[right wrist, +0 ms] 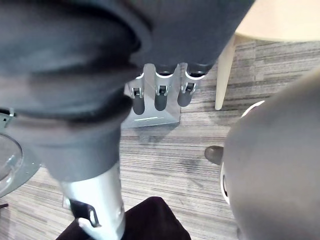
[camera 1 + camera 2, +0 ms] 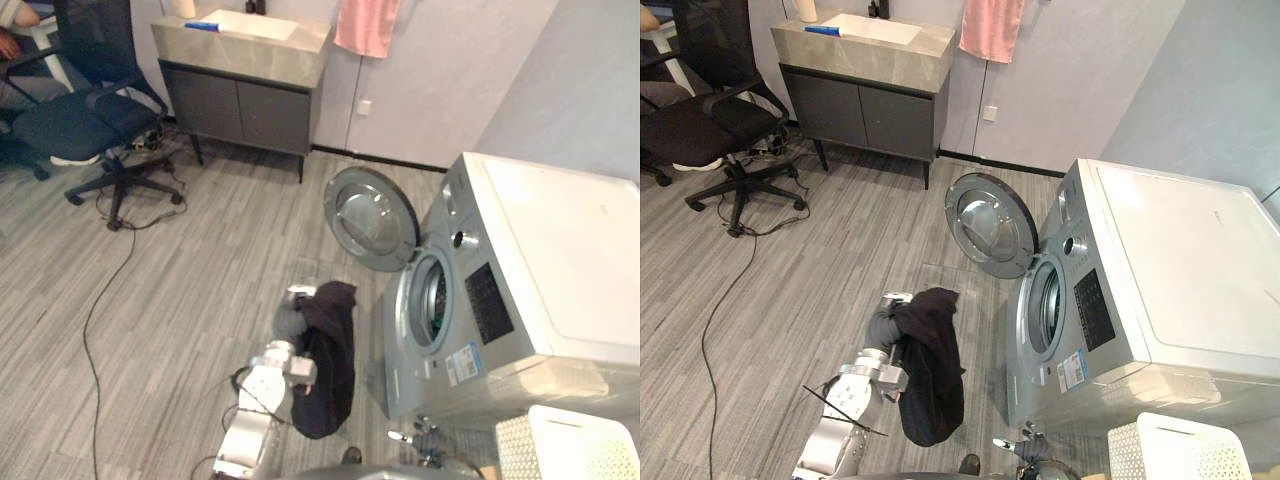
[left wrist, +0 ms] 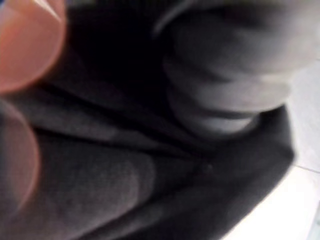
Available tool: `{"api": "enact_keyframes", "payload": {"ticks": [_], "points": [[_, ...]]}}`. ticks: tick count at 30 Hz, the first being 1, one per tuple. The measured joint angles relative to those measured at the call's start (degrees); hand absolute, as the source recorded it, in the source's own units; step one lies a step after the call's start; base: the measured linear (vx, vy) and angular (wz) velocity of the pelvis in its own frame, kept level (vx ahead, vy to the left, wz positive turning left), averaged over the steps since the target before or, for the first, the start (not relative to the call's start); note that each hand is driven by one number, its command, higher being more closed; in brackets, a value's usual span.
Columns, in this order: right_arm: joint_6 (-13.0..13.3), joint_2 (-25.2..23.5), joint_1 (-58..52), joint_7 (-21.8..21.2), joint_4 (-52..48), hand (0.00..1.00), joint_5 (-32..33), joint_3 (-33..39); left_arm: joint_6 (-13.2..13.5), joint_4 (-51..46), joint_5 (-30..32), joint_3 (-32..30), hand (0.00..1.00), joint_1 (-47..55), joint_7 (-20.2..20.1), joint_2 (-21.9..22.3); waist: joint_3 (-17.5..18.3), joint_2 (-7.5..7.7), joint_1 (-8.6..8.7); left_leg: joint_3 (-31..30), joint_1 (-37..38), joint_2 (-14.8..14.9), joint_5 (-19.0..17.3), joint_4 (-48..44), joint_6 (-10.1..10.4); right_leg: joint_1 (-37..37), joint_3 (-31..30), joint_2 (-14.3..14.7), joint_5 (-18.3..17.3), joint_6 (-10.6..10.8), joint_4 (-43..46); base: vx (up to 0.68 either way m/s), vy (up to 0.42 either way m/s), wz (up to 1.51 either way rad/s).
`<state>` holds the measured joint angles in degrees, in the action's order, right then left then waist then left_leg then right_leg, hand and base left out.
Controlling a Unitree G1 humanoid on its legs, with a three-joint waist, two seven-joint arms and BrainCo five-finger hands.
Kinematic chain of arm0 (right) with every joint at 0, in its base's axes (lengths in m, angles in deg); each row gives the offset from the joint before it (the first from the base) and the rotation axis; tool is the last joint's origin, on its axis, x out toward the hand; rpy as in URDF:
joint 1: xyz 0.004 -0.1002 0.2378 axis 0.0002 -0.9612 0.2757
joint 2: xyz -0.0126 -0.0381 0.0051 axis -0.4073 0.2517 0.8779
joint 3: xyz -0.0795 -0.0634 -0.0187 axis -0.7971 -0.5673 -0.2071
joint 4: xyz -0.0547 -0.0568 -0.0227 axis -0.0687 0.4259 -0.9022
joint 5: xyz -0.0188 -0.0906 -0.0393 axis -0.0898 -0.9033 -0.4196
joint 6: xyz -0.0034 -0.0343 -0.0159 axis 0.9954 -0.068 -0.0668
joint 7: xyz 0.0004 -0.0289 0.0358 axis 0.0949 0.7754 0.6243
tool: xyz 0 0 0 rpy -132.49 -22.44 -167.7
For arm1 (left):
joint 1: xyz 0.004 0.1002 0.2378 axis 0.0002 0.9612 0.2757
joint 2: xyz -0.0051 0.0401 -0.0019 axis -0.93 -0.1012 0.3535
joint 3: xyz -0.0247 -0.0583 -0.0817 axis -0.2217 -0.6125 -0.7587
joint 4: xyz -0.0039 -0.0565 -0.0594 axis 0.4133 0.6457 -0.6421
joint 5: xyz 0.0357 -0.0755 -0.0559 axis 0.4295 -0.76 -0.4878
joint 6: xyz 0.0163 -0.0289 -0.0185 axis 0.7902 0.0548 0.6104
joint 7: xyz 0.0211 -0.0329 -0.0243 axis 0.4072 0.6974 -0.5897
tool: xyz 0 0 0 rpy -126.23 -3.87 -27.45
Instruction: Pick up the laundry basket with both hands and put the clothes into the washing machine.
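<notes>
Left eye view: the dark garment hangs lengthwise down from the left hand, and the open drum lies near on its right. Left wrist view: this garment hides the fingers, so I cannot tell their grip. Right wrist view: the right hand is open and holds nothing.

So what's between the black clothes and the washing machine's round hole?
Just a bare strip of grey floor, seen in both eye views, between the dark clothes and the drum opening.
</notes>
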<state>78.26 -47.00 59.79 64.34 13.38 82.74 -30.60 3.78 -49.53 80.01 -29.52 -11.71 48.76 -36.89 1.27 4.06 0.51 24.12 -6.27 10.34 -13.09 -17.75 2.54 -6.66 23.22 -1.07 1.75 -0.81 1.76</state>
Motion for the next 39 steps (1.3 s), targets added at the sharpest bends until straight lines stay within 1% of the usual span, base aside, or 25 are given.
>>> {"api": "enact_keyframes", "payload": {"ticks": [6, 9, 12, 13, 14, 17, 19, 20, 21, 22, 23, 24, 25, 26, 27, 28, 30, 31, 32, 34, 35, 36, 37, 38, 39], "points": [[-0.12, 2.19, 2.54, 0.0, 4.16, 0.0, -1.79, -2.57, -0.35, 4.72, -0.14, -9.78, 1.0, 0.33, 3.95, 0.88, -0.8, -0.64, -0.12, -2.38, 0.01, -1.75, 3.7, 6.11, 1.26, 0.23, 2.81, 0.3, 0.58, 0.32, -3.17, 0.08, -0.038, 0.25], [-0.16, 2.78, 3.65, 0.0, 6.58, 0.0, -2.39, -2.91, -0.34, 4.44, -0.51, -11.38, 1.0, 0.33, 4.88, 0.89, -1.59, -0.68, -1.62, -4.54, -1.69, -1.19, 3.26, 4.34, 1.19, 0.46, 5.21, 0.72, -0.15, 1.02, -3.3, 0.06, 0.018, 0.39], [-0.1, 3.31, 6.71, 0.03, 8.03, 0.0, -2.82, -6.74, -0.34, 3.34, -1.39, -13.35, 1.0, 0.7, 5.2, 0.73, -6.62, -0.06, -2.45, -6.98, -7.62, 2.32, 1.37, -13.36, 0.64, 3.96, 6.91, 1.21, -2.62, 0.81, -3.12, 0.02, 0.033, 0.37], [-0.12, 3.67, 7.61, 0.14, 8.91, 0.0, -2.82, -7.85, -0.35, 2.72, -2.17, -13.75, 1.0, 1.24, 5.94, 0.66, -7.98, -0.31, -3.5, -8.55, -11.41, 4.36, 2.26, -22.74, -0.16, 5.37, 6.73, 1.88, -3.11, 0.27, -3.11, -0.01, 0.077, 0.0], [-0.11, 3.97, 8.24, 0.45, 8.95, 0.0, -2.79, -8.8, -0.36, 2.19, -2.52, -13.73, 1.0, 1.47, 6.13, 0.46, -8.49, -0.26, -4.64, -10.08, -14.59, 4.88, 1.81, -26.61, -0.38, 5.56, 6.95, 1.8, -3.74, -0.44, -2.94, 0.03, 0.129, 0.05], [-0.14, 3.84, 10.23, 1.7, 8.98, 0.0, -2.71, -8.86, -0.32, -0.44, -3.52, -14.05, 1.0, 1.42, 7.16, -0.6, -9.89, 1.85, -5.39, -9.99, -18.55, 4.37, 0.81, -19.9, -1.93, 4.36, 7.31, -0.78, -3.87, 0.04, -2.47, 0.1, 0.15, 0.18], [-0.07, 3.29, 11.97, 2.44, 9.02, 0.0, -2.36, -9.96, -0.33, -0.94, -3.75, -15.33, 1.0, 1.61, 7.31, -0.68, -10.84, 3.33, -4.73, -12.17, -19.86, 4.59, 1.38, -12.75, -1.0, 4.46, 7.3, -4.17, -3.72, 2.86, -0.86, 0.22, 0.291, 0.11], [0.0, 3.34, 12.07, 2.52, 8.99, 0.0, -2.08, -10.4, -0.33, -0.94, -4.06, -15.3, 1.0, 1.78, 7.42, -0.65, -10.83, 3.35, -4.58, -13.31, -19.83, 4.59, 1.93, -10.58, -0.11, 4.57, 7.18, -5.05, -3.74, 3.67, -0.51, 0.22, 0.333, -0.13], [0.31, 3.88, 12.3, 2.63, 8.88, 0.0, -1.68, -10.9, -0.34, -0.95, -4.63, -14.9, 1.0, 2.14, 7.56, -0.43, -10.77, 2.37, -4.59, -15.11, -18.45, 4.78, 4.13, -5.55, 2.5, 5.26, 6.7, -6.07, -3.66, 5.46, -0.1, 0.19, 0.312, -0.2], [0.42, 4.24, 12.24, 2.63, 8.88, 0.0, -1.35, -10.84, -0.32, -0.99, -4.63, -14.35, 1.0, 2.42, 7.63, 0.06, -10.74, 1.32, -4.56, -16.34, -17.57, 5.16, 5.05, -3.81, 3.74, 6.08, 6.56, -6.34, -3.83, 6.78, 0.15, 0.31, 0.507, -0.17], [0.42, 4.55, 11.68, 2.66, 8.98, 0.0, -0.94, -10.36, -0.39, -0.68, -4.69, -12.73, 1.0, 2.4, 7.69, 0.53, -10.93, 0.76, -4.43, -16.5, -17.37, 4.77, 7.23, -6.68, 6.3, 7.62, 6.58, -8.6, -4.81, 9.34, 1.56, 0.4, 0.648, 0.07], [0.45, 3.72, 10.49, 2.5, 8.85, 0.0, -0.9, -8.93, -0.49, -0.66, -4.67, -10.87, 1.0, 2.29, 7.51, 0.19, -10.74, 1.49, -4.38, -15.86, -17.3, 2.24, 4.12, -10.48, 4.22, 7.41, 6.82, -12.8, -5.57, 10.3, 6.32, 0.42, 0.682, 0.19], [0.42, 3.19, 9.72, 2.43, 8.84, 0.0, -0.89, -8.0, -0.5, -0.67, -4.66, -9.65, 1.0, 2.25, 7.16, -0.02, -10.78, 1.41, -4.3, -15.11, -16.61, 0.83, 1.61, -12.49, 3.11, 6.93, 6.81, -15.63, -5.83, 9.82, 10.67, 0.36, 0.579, 0.17], [0.34, 2.87, 9.14, 2.39, 8.8, 0.0, -0.66, -7.83, -0.5, -0.69, -4.65, -8.52, 1.0, 2.28, 7.05, -0.29, -10.75, 1.47, -4.54, -13.42, -15.34, -0.6, -0.66, -13.82, 1.53, 5.42, 6.78, -18.89, -6.69, 6.41, 16.9, 0.29, 0.472, 0.01], [0.17, 2.73, 9.07, 2.26, 8.8, 0.0, -0.42, -7.53, -0.51, -0.69, -4.64, -8.17, 1.0, 2.4, 7.01, -0.35, -10.83, 1.35, -4.55, -12.12, -14.19, -1.4, -2.06, -14.39, 0.5, 3.63, 6.81, -21.34, -7.18, 1.47, 22.13, 0.35, 0.563, -0.39], [0.12, 2.5, 9.3, 2.23, 8.28, 0.0, -0.08, -6.7, -0.72, -0.62, -4.6, -8.42, 1.0, 2.7, 7.05, -0.75, -11.27, 0.63, -4.46, -8.78, -10.48, -2.24, -4.18, -14.66, -0.88, -2.84, 4.1, -24.98, -9.5, -3.3, 37.7, 0.32, 0.485, -0.56], [0.87, 2.42, 9.66, 2.22, 7.13, 0.0, 0.0, -6.33, -0.95, -0.61, -4.58, -8.48, 1.0, 2.72, 7.06, -1.98, -11.78, -0.12, -3.96, -5.91, -5.69, -2.87, -4.6, -12.34, -1.43, -6.74, 3.38, -23.56, -12.67, -0.69, 47.73, 0.33, 0.424, -0.65], [1.43, 2.25, 9.78, 2.11, 6.81, 0.0, 0.02, -5.77, -0.88, -0.63, -4.58, -8.47, 1.0, 2.82, 7.06, -2.45, -12.24, -1.03, -3.56, -3.13, -0.06, -3.8, -4.6, -8.05, -1.43, -8.0, 7.15, -20.42, -15.52, 0.01, 49.13, 0.3, 0.318, -0.68], [1.4, 2.17, 9.79, 2.04, 6.65, 0.0, 0.03, -5.76, -0.75, -0.64, -4.58, -8.46, 1.0, 2.89, 7.06, -2.45, -12.06, -1.03, -3.01, -1.61, 2.62, -4.56, -4.59, -5.56, -1.42, -8.14, 11.68, -18.66, -16.54, 0.17, 47.27, 0.31, 0.31, -0.67], [1.34, 2.14, 9.73, 1.9, 6.44, 0.0, -0.01, -5.55, -0.74, -0.62, -4.59, -8.18, 1.0, 2.72, 7.02, -2.43, -11.33, -0.77, -2.62, 0.89, 5.46, -6.28, -4.58, -2.03, -1.4, -8.42, 22.96, -17.26, -17.05, -0.92, 42.32, 0.27, 0.257, -0.54], [1.12, 2.12, 9.68, 1.61, 6.69, 0.0, -0.06, -4.73, -0.76, -0.61, -4.59, -8.07, 1.0, 2.41, 6.98, -2.39, -10.84, -0.35, -2.57, 3.23, 6.82, -7.75, -4.6, 0.24, -1.34, -8.35, 32.96, -16.2, -17.45, -3.46, 37.12, 0.3, 0.247, -0.68], [0.93, 2.13, 9.54, 1.36, 7.0, 0.0, -0.13, -4.1, -0.8, -0.55, -4.59, -8.08, 1.0, 2.32, 6.96, -2.38, -10.35, 0.34, -2.62, 4.94, 7.94, -8.74, -4.96, 1.15, -0.71, -7.45, 39.51, -14.55, -17.27, -7.49, 32.4, 0.32, 0.208, -0.71], [0.71, 2.08, 9.04, 1.23, 7.24, 0.0, -0.41, -3.61, -0.86, -0.46, -4.59, -8.06, 1.0, 2.66, 6.96, -2.48, -10.18, 0.48, -2.74, 6.45, 9.06, -9.74, -5.9, 0.75, 0.85, -6.66, 42.93, -11.96, -17.46, -10.68, 27.55, 0.34, 0.187, -0.76], [0.55, 1.94, 8.02, 1.15, 7.04, 0.0, -0.93, -3.42, -1.15, -0.38, -4.56, -8.1, 1.0, 3.65, 6.92, -2.55, -9.79, 1.26, -2.82, 8.29, 9.74, -10.64, -7.94, -4.5, 3.14, -4.51, 42.74, -8.48, -18.59, -13.55, 20.09, 0.37, 0.244, -0.82], [0.05, 2.89, 7.96, 1.07, 6.34, 0.0, -1.38, -3.41, -1.44, 1.06, -4.56, -8.23, 1.0, 3.48, 6.91, -0.96, -10.31, -1.21, -3.0, 8.82, 8.75, -8.03, -9.75, -13.46, 1.97, -2.5, 40.57, -5.81, -14.91, -14.71, 16.36, 0.27, 0.231, -0.97]]}}
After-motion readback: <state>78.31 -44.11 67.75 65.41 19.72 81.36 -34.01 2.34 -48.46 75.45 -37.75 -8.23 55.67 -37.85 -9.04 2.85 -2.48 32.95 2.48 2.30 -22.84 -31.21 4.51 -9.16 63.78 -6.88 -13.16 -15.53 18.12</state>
